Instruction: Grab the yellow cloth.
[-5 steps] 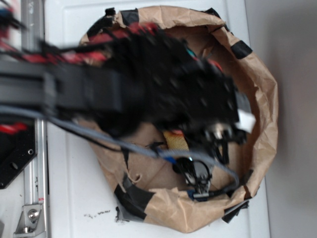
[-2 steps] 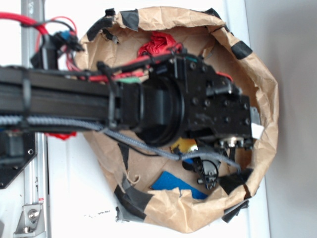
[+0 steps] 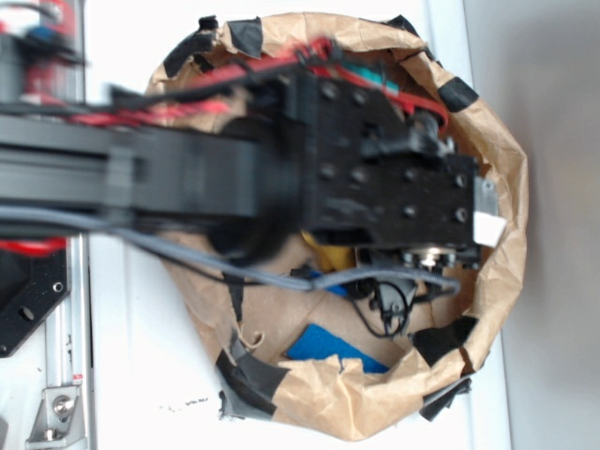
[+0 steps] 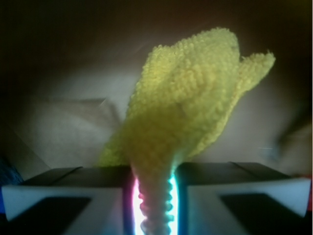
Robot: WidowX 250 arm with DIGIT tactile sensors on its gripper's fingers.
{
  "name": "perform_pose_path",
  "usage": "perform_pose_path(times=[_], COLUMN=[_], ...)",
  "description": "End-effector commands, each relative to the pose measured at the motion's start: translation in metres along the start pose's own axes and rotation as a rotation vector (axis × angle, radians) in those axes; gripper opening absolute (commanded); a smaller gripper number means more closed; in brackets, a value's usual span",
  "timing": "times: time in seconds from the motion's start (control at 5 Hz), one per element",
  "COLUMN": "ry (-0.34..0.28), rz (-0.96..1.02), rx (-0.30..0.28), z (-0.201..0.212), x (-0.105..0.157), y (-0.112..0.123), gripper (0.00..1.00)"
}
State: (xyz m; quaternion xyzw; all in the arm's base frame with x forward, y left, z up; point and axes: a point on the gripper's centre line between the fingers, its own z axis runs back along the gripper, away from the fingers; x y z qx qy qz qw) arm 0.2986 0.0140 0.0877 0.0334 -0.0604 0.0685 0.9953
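While jaws clench the yellow cloth (image 4: 186, 112), arm (image 3: 187, 178) shifted up, red cloth now hidden

Bright yellow terry cloth (image 4: 190, 103), bunched and standing upright, its lower end pinched narrow

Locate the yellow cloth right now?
Wrist view: the yellow cloth is pinched between the gripper pads, fanning out beyond them. Exterior view shows only a sliver under the arm, inside the paper bag.

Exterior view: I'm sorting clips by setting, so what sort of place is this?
Likely a robot test bench: a taped brown paper bag on a white tabletop, the arm's gripper shut on a yellow cloth and a blue piece inside.
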Motion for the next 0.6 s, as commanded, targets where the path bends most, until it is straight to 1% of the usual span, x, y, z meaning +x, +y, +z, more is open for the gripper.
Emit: perform_pose_path(times=[0.0,0.2,0.4], ry=[-0.136,-0.086,-0.072], rz=[0.147,0.142,0.168], rx=[0.056,0.027,0.059], z=[0.1112,0.1123,0.1066], x=[-0.0202,-0.0167,-0.0166], y=[-0.001,0.0049,0.0054], gripper=[0.0,0.0,0.0])
